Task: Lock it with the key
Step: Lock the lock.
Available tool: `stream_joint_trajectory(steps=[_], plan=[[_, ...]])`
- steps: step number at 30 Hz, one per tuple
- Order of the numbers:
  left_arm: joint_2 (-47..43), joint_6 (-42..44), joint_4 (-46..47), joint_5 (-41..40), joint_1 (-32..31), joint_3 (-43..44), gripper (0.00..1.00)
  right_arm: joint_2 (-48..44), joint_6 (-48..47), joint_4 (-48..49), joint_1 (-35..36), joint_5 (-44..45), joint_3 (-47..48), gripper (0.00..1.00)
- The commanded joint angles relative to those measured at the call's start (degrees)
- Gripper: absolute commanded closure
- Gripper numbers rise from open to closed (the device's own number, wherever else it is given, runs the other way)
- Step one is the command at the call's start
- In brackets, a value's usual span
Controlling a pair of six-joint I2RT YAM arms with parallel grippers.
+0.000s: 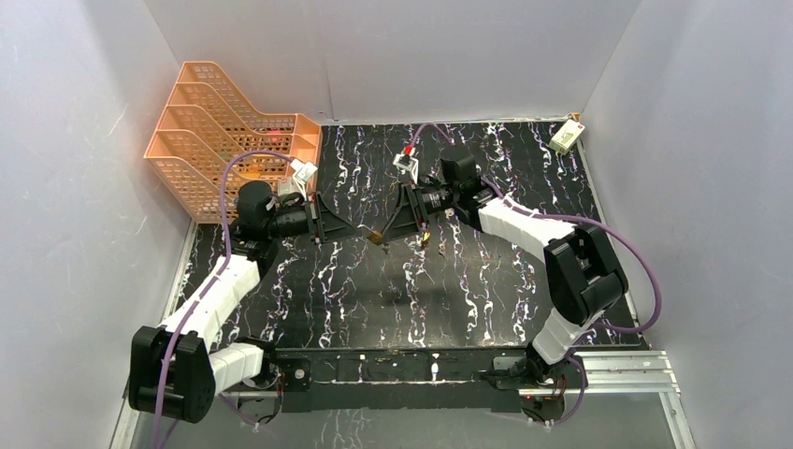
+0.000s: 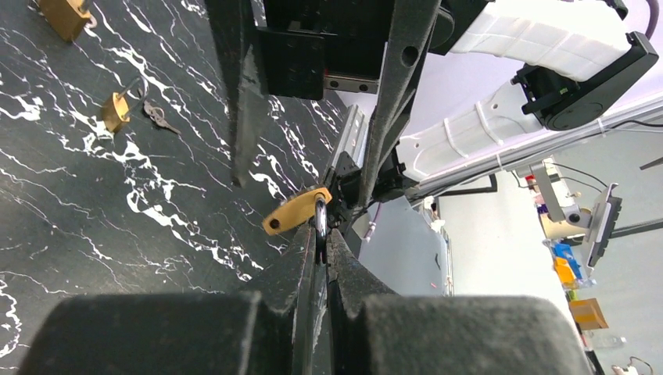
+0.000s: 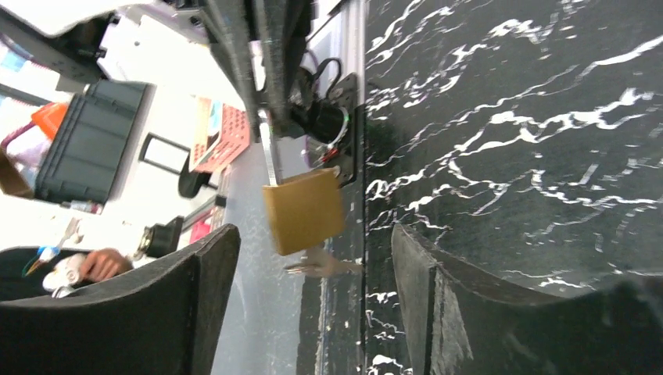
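My left gripper is shut on the steel shackle of a brass padlock and holds it above the black marbled table. In the right wrist view the same padlock hangs between my right gripper's open fingers, touching neither. A small silver key sticks out of the padlock's underside. In the top view my right gripper faces the left one at the table's middle, with the padlock between them.
Two more brass padlocks lie on the table in the left wrist view, one with a key beside it, and another farther off. Orange stacked trays stand at back left. A white box sits at back right.
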Motion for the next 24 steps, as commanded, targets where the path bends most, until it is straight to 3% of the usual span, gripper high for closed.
stream_joint_trajectory(steps=[1, 4, 7, 13, 20, 24], plan=[[-3.20, -1.98, 6.05, -1.90, -0.18, 0.10, 1.00, -4.50, -3.12, -2.89, -2.61, 6.25, 2.67, 0.16], [-4.19, -2.11, 7.60, -5.27, -0.18, 0.77, 1.00, -8.55, -5.75, -3.97, -3.54, 14.66, 1.50, 0.10], [-4.68, -3.10, 9.86, -10.04, -0.14, 1.20, 1.00, -13.60, -5.41, 1.78, -3.57, 19.74, -2.26, 0.10], [-4.92, -10.86, 24.45, -17.97, -0.38, -2.34, 1.00, -21.67, -1.01, 23.28, -3.51, 23.96, -12.20, 0.11], [-2.64, -13.96, 29.86, -19.57, -2.51, -1.52, 1.00, -23.21, -5.18, 36.45, -1.01, 27.59, -18.01, 0.10], [-1.83, -14.16, 30.72, -19.52, -3.60, -0.44, 1.00, -22.92, -11.65, 38.04, 2.47, 28.96, -18.07, 0.10]])
